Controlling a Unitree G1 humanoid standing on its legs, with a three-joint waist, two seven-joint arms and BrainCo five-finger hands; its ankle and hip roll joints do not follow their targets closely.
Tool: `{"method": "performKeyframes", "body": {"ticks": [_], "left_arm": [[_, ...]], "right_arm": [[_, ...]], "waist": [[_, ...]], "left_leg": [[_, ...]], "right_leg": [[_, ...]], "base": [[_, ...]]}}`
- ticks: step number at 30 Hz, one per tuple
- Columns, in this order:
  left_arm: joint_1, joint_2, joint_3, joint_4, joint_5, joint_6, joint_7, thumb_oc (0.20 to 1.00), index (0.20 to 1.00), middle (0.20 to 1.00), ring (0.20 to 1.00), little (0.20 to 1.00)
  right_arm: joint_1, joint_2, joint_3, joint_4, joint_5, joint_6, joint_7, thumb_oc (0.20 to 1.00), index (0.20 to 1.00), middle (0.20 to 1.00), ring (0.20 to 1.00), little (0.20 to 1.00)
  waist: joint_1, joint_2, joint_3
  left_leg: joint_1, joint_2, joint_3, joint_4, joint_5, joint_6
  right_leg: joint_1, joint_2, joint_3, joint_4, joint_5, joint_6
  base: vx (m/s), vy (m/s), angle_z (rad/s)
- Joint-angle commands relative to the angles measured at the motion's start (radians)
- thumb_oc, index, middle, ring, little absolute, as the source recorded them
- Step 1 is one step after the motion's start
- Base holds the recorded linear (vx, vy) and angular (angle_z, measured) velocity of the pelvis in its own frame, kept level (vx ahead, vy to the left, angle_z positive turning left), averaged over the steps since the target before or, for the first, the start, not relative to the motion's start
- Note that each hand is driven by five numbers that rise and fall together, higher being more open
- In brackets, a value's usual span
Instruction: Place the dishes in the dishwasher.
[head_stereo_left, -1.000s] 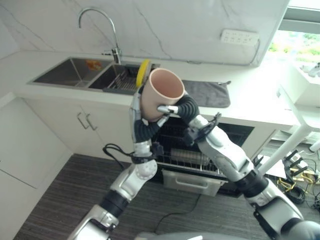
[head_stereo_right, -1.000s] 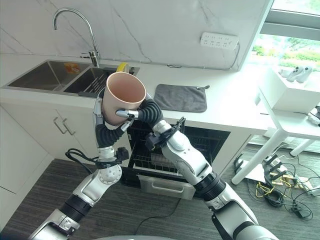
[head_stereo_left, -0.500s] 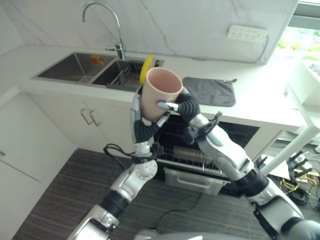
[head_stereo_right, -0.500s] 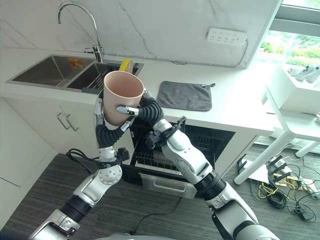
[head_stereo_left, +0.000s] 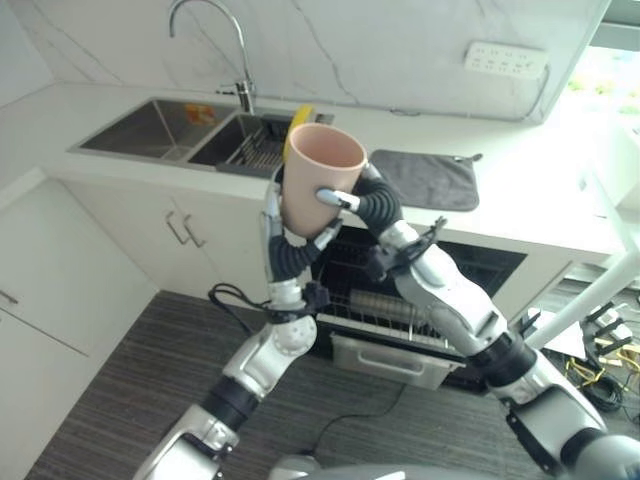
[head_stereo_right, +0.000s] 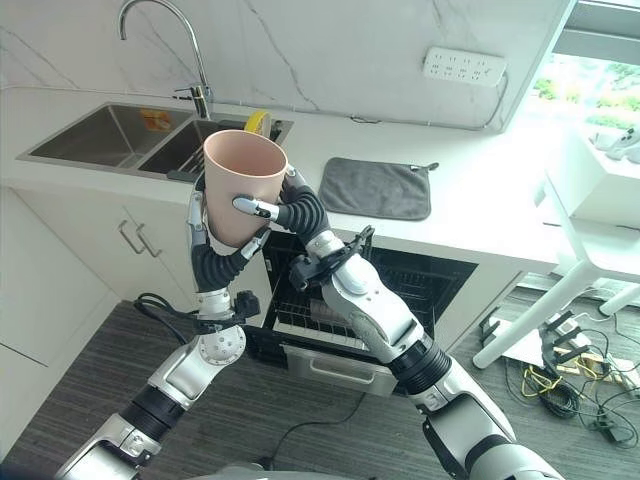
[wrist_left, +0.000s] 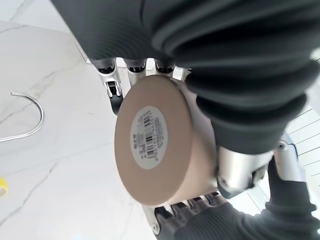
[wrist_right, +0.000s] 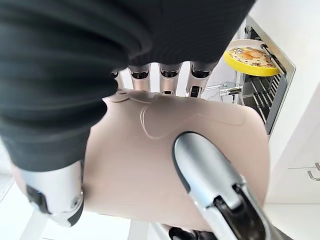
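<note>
Item: pink cup (head_stereo_left: 318, 185), held upright and mouth-up in mid-air, above and in front of the open dishwasher (head_stereo_left: 400, 300), at about counter (head_stereo_left: 520, 215) height. Both hands were on it. The left hand (head_stereo_left: 272, 215) stood on the sink side of the cup, its fingers running up the wall and curled round it; in the left wrist view the cup's base, bearing a round white sticker (wrist_left: 148, 136), faced the camera with fingertips wrapped at its edge. The right hand (head_stereo_right: 290, 212) gripped from the dishwasher side, its thumb (wrist_right: 210, 187) laid across the cup's wall and its fingers closed behind, so the cup sat clamped between the two hands. Dishwasher: under the counter, door down, wire rack (head_stereo_left: 385, 315) drawn out, some pale dishes standing in it, too small to tell apart. Grey mat (head_stereo_left: 428, 179): flat on the counter directly above the dishwasher, behind the cup. Sink (head_stereo_left: 160, 128): set in the counter to the left of the dishwasher, two basins, with a drain rack in the nearer basin and a yellow plate (wrist_right: 250, 57) standing on edge in it. Tap (head_stereo_left: 235, 45): behind the sink, against the marble wall. White socket strip (head_stereo_right: 463, 66): on the wall above the mat.
</note>
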Motion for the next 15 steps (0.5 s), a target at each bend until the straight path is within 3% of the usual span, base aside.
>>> {"method": "performKeyframes", "body": {"ticks": [1,6,11,15], "left_arm": [[-0.101,0.021,-0.128,0.012,0.063,-0.020,-0.032,1.000,1.000,1.000,1.000,1.000],[-0.093,0.017,-0.130,0.020,0.066,-0.016,-0.021,1.000,1.000,1.000,1.000,1.000],[-0.083,0.028,-0.122,0.024,0.083,-0.003,0.003,1.000,1.000,1.000,1.000,1.000],[-0.077,0.036,-0.114,0.033,0.094,0.009,0.030,1.000,1.000,1.000,1.000,1.000]], "right_arm": [[-0.171,0.090,0.000,0.000,0.041,-0.118,-0.032,0.200,0.200,0.200,0.200,0.200],[-0.165,0.103,-0.020,0.005,0.080,-0.172,-0.106,0.200,0.200,0.200,0.200,0.200],[-0.155,0.107,-0.087,0.015,0.091,-0.292,-0.207,0.200,0.200,0.200,0.200,0.200],[-0.135,0.085,-0.136,-0.014,0.126,-0.354,-0.218,0.200,0.200,0.200,0.200,0.200]], "waist": [[0.021,-0.034,-0.006],[0.020,-0.028,-0.006],[0.014,-0.022,-0.005],[0.002,-0.018,-0.005]], "left_leg": [[0.003,-0.020,0.024,0.100,-0.137,-0.032],[0.005,-0.018,0.027,0.099,-0.135,-0.033],[0.005,-0.014,0.034,0.100,-0.133,-0.034],[0.008,-0.011,0.041,0.098,-0.133,-0.033]], "right_leg": [[0.030,-0.051,0.077,0.093,-0.153,0.039],[0.032,-0.053,0.074,0.093,-0.153,0.038],[0.033,-0.054,0.070,0.093,-0.152,0.037],[0.032,-0.053,0.075,0.091,-0.151,0.036]], "base": [[0.00,0.000,0.00],[0.00,0.000,0.05],[0.00,0.000,0.00],[0.00,0.000,0.00]]}}
